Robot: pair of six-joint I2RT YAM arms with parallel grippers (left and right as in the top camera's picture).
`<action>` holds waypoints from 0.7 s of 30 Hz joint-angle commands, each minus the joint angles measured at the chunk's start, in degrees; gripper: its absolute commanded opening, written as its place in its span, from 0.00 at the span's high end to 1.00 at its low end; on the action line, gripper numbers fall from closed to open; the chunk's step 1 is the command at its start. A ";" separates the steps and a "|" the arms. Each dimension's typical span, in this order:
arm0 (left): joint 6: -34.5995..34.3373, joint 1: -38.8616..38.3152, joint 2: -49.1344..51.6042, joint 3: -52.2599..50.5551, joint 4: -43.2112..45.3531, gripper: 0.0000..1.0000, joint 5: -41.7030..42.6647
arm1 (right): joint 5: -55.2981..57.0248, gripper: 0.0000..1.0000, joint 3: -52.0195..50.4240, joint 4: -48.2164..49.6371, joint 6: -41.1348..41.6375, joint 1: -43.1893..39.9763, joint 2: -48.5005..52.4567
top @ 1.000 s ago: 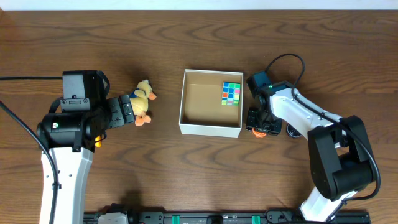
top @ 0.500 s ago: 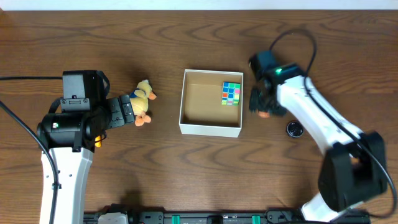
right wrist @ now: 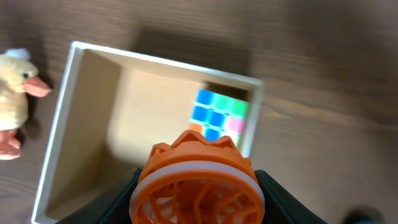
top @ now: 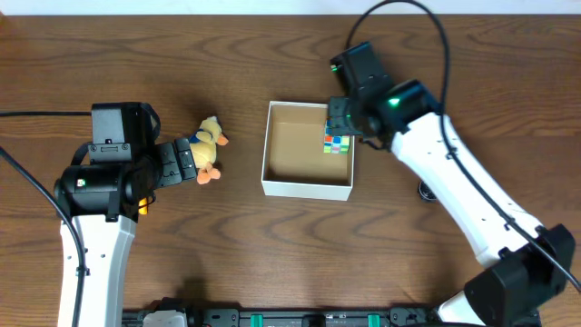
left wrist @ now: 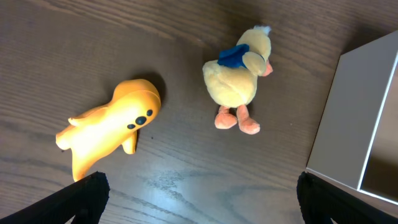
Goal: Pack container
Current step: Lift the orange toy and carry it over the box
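Note:
The container (top: pixel 307 189) is a white box with a brown inside at mid-table; it also shows in the right wrist view (right wrist: pixel 60 134) and the left wrist view (left wrist: pixel 354 112). A multicoloured cube (top: pixel 338 142) lies in its back right corner, also seen from the right wrist (right wrist: pixel 217 112). My right gripper (top: pixel 343 118) hovers over that corner, shut on an orange lattice ball (right wrist: pixel 196 180). My left gripper (left wrist: pixel 199 208) is open and empty over the table, near a yellow duck plush (top: pixel 207 145) (left wrist: pixel 239 78) and an orange-yellow toy (left wrist: pixel 112 127).
A small black round object (top: pixel 427 190) lies on the table to the right of the box. The duck plush also shows at the left edge of the right wrist view (right wrist: pixel 13 99). The left arm covers most of the orange-yellow toy from overhead.
My right gripper has lifted the orange ball from the table right of the box and carried it up and left over the box's back right corner. The left arm has not moved.

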 commanded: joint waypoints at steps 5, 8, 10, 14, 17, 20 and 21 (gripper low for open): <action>0.28 0.28 0.22 1.05 -0.15 0.02 -0.22 | 0.87 0.99 1.62 7.26 -2.16 2.16 6.99; 0.28 0.28 0.22 1.05 -0.15 0.02 -0.22 | 0.59 0.98 1.73 9.73 -2.29 2.51 10.05; 0.26 0.28 0.22 1.05 -0.17 0.02 -0.22 | 0.20 0.98 1.73 10.14 -2.60 2.78 11.85; 0.28 0.28 0.22 1.05 -0.13 0.02 -0.22 | -0.44 0.98 1.73 10.29 -4.44 3.78 15.28; 0.28 0.28 0.22 1.05 -0.13 0.02 -0.22 | -0.35 0.99 1.73 10.38 -4.94 4.70 16.46; 0.28 0.28 0.22 1.05 -0.15 0.02 -0.22 | -0.24 0.99 1.73 10.82 -4.92 5.18 17.27; 0.28 0.28 0.28 1.05 -0.13 0.02 -0.22 | -0.26 0.99 1.73 10.99 -4.92 5.20 17.66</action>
